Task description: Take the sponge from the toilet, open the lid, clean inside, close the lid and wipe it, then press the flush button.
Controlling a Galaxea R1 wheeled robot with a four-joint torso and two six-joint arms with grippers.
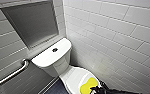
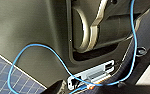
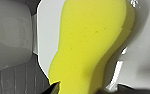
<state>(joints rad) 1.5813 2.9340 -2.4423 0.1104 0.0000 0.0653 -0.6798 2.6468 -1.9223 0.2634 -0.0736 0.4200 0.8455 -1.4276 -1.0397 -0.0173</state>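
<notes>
Picking up the sponge [image 1: 89, 85] is the step in hand, by my reading; nothing later in the task looks begun. Sponge lies flat on the closed lid [image 1: 74, 77] of the toilet [image 1: 53, 60], toward the lid's front edge on the side nearest the tiled wall [image 1: 121, 37]. Flush button [image 1: 55, 49] sits on the tank top, untouched.

Right gripper [image 1: 97, 89] is low over the near end of the sponge. In the right wrist view its dark fingertips [image 3: 55, 86] stand apart, one against the sponge's edge, the other across a strip of white lid. Fingers spread wide, straddling the rounded end, not yet pinching.

Left wrist view looks at the robot's own body, a blue cable [image 2: 41, 47] and tiled floor [image 2: 6, 72].

Next move, as I judge it: close the fingers squarely on the foam, then lift straight off. Foam is soft and will squash, and the lid is glossy. A skewed pinch could push the sponge sliding toward the rim.
</notes>
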